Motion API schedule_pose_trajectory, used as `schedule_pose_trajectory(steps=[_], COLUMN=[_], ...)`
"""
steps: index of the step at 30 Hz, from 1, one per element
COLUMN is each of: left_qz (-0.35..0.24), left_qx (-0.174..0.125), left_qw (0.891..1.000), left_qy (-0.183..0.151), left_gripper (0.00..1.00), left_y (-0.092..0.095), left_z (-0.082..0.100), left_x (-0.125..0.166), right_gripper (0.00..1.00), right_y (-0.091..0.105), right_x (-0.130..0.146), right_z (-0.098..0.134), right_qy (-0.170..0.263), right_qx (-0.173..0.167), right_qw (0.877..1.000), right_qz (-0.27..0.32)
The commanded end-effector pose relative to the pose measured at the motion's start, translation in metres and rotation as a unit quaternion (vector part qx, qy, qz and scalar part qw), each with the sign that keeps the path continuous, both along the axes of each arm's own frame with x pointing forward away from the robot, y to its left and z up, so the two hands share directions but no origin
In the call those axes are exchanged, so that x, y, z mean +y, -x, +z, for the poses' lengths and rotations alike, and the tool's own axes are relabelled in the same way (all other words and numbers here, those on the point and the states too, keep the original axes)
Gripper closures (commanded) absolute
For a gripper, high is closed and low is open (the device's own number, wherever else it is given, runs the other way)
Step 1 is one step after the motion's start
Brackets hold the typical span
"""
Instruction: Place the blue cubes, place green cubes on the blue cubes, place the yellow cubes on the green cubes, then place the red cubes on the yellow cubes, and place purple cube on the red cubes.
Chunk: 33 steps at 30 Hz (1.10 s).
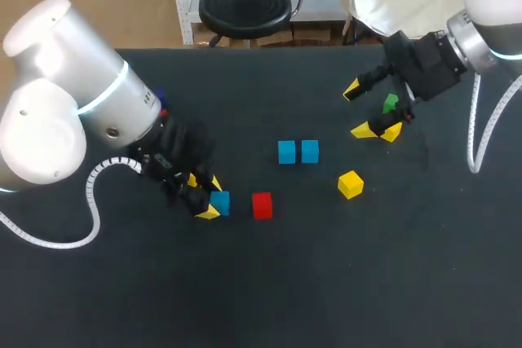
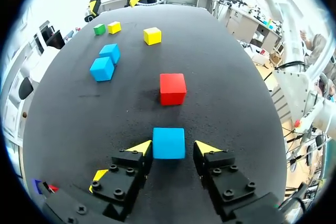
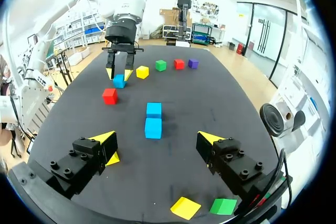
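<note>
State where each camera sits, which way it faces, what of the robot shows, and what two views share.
Head view: above and behind, looking down on the black table; left arm, left pincer, right arm and right pincer show.
Left wrist view: on the left wrist, looking across the table toward the right arm; own open pincer flanks a blue cube.
Right wrist view: on the right wrist, facing the left arm; own pincer open.
Shared: both wrist views show the red cube and a pair of blue cubes.
</note>
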<state>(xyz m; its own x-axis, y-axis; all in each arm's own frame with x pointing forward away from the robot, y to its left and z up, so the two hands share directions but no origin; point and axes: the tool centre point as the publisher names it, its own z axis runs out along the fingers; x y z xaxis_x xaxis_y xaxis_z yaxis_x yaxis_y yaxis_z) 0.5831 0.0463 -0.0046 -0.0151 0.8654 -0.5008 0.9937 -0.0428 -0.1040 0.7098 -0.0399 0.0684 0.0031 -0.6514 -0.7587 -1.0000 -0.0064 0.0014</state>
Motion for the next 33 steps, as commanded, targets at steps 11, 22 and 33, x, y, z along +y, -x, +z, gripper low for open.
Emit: schedule_pose_trajectory(steps=[11,22,33], left_qz=[0.027,0.022,-0.006], left_qx=[0.015,0.006,-0.007], left_qw=[0.999,1.000,1.000], left_qy=[0.009,0.014,0.018], left_gripper=[1.00,1.00,1.00], left_y=[0.002,0.002,-0.004], left_z=[0.010,0.046,0.077], left_x=[-0.003,-0.008,-0.041], right_gripper=[0.00,0.00,0.00], right_y=[0.000,0.000,0.000], right_x=[0.000,0.000,0.000], right_z=[0.000,0.000,0.000], right_qy=[0.000,0.000,0.000], right_qx=[0.000,0.000,0.000], right_qw=[1.000,1.000,1.000], right_qz=[0.000,0.000,0.000])
